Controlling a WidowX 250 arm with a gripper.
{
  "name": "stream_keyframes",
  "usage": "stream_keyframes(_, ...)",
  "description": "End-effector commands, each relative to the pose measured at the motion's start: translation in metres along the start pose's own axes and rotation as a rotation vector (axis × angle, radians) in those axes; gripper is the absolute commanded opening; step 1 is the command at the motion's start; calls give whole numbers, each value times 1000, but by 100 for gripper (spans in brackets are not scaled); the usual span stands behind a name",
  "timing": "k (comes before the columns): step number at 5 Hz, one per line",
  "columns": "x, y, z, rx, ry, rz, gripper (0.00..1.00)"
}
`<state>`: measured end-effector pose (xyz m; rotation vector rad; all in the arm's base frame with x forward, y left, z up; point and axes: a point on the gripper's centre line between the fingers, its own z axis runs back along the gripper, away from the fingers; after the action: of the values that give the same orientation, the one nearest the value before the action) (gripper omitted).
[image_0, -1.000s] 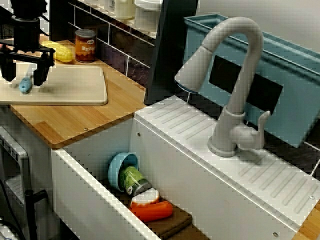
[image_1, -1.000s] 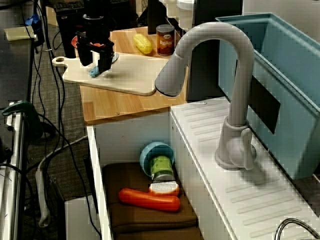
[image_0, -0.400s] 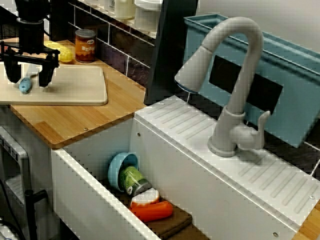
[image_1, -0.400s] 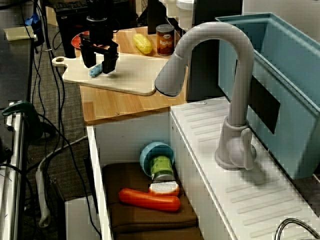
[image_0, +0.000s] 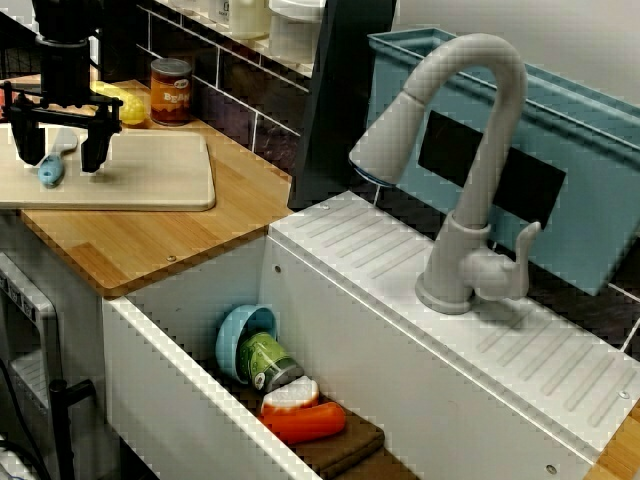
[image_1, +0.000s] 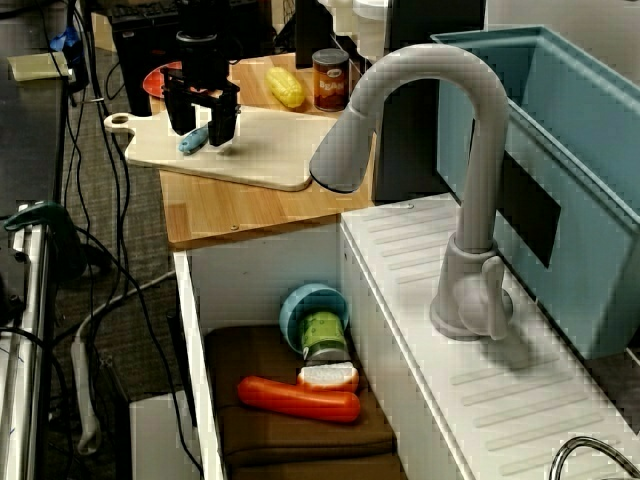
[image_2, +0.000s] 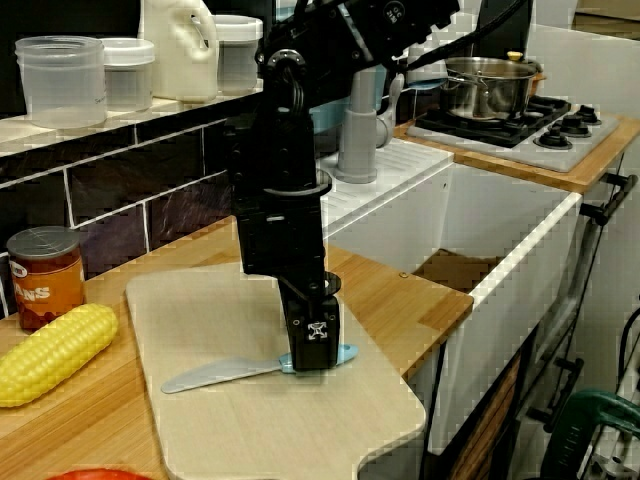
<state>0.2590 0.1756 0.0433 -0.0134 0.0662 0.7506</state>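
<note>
View over the sink: you see the claw (image_0: 61, 162) hanging low over the cutting board (image_0: 150, 175), its two fingers wide apart and clamped on nothing.
Knife: the small knife (image_0: 52, 168) with the blue handle lies flat on the cutting board, blade toward the wall, on the same spot as a second ago.
Change: your claw has slid a little toward the tiled wall over the last second, and the gap between its fingers is unchanged. The knife has not gone with it.
Meaning: I judge that the knife lies free, and that the claw is shifting its place over it, not carrying it.
Knife against claw: the handle sits between the fingers, nearer the one at the picture's left. A second ago it was about midway.
View from the side: the claw (image_1: 201, 130) straddles the knife (image_1: 191, 141), and the blue handle shows just below the fingertips.
View along the counter: one finger (image_2: 312, 335) stands in front of the middle of the knife's handle. Its tip is close to the cutting board (image_2: 300, 440), but you cannot tell whether it touches.
Nearby: a corn cob (image_2: 50, 352) and a can (image_2: 42, 275) sit beside the cutting board by the wall. The faucet (image_0: 470, 160) and the sink (image_0: 180, 390) are well apart from the claw.
</note>
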Motion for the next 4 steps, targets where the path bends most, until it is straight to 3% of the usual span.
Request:
stream_keyframes(1,7,4,13,5,-32,-19,100)
stream_keyframes(4,8,7,13,14,-21,-33,100)
